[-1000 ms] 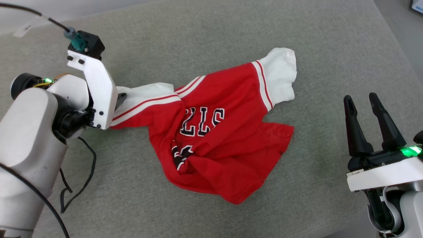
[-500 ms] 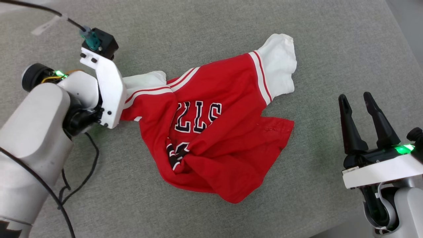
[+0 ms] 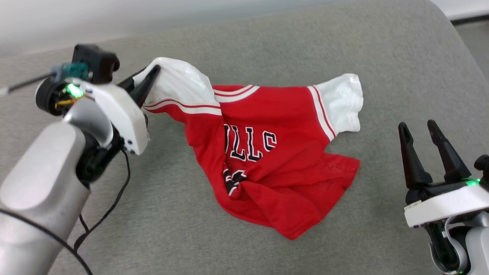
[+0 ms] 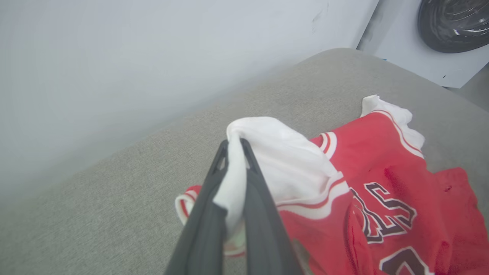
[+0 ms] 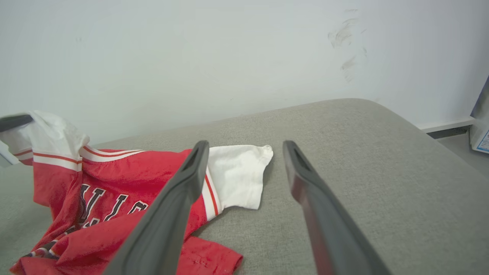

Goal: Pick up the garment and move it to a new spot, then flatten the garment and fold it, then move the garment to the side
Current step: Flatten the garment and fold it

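One shirt [image 3: 275,160] on one grey cushion [image 3: 382,57]. The shirt has two white sleeves [image 3: 179,82], one toward the cushion's left edge, the other sleeve [image 3: 342,103] nearer its right edge. There are two claws, a left claw [image 3: 153,72] and a right claw [image 3: 416,125], each with two dark fingers [image 3: 410,160]. Two green lights [image 3: 74,90] glow, one per wrist. One black cable [image 3: 110,206] hangs by the left edge.

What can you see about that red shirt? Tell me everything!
It is a red shirt of soft-looking cloth with white short sleeves, red-and-white striped bands and black letters edged in white. It lies crumpled on the grey cushion. The left gripper is shut on one white sleeve and holds it up off the cushion; the other sleeve lies flat.
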### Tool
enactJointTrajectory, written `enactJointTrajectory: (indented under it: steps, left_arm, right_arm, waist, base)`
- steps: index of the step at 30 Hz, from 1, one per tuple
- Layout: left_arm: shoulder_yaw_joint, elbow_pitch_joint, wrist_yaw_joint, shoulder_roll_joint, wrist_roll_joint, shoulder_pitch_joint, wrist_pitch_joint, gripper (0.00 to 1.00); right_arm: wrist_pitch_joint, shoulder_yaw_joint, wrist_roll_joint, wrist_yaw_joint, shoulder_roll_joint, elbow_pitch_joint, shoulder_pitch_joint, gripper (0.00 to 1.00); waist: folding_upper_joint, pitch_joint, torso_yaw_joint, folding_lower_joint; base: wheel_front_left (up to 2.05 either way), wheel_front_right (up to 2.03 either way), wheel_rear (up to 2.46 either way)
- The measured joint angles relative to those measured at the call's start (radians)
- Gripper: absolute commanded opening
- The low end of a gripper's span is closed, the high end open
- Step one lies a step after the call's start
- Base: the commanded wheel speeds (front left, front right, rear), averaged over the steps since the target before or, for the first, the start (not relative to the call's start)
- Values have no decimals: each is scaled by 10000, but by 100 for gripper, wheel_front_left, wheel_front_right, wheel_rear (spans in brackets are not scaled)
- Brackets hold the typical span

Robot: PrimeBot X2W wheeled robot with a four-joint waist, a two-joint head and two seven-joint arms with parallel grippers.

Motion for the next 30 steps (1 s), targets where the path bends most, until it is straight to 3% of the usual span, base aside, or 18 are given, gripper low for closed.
enactJointTrajectory:
  steps: [9,16,20,28,29,30]
  left_arm:
    - [-4,-1007,56,412,-102,2683,-3074,0]
    - [-652,-1172,54,399,487,4412,-3969,0]
    - [-1887,-1174,4,675,1392,4939,-4067,0]
    - [-5532,-1114,0,1480,2604,4689,-4100,0]
    - [-5683,-878,0,1499,2598,4620,-4100,39]
    - [-5724,-614,0,1496,2575,4556,-4109,100]
  right_arm:
    - [502,-263,-173,0,40,-347,571,100]
    - [755,-424,-224,0,146,-577,842,100]
    - [853,-431,-249,0,186,-631,1006,100]
    - [1014,-447,-251,0,236,-606,1035,100]
    - [1020,-454,-251,0,238,-598,1047,100]
    - [1028,-447,-255,0,242,-583,1063,100]
  waist:
    - [0,-1057,931,-1]
    - [0,-1479,1475,-1]
    - [0,-1623,1679,-1]
    - [0,-1853,1901,-1]
    - [0,-1875,1918,-1]
    - [0,-1897,1936,-1]
  base:
    - [0,0,0]
    - [0,0,0]
    - [0,0,0]
    - [0,0,0]
    - [0,0,0]
    - [0,0,0]
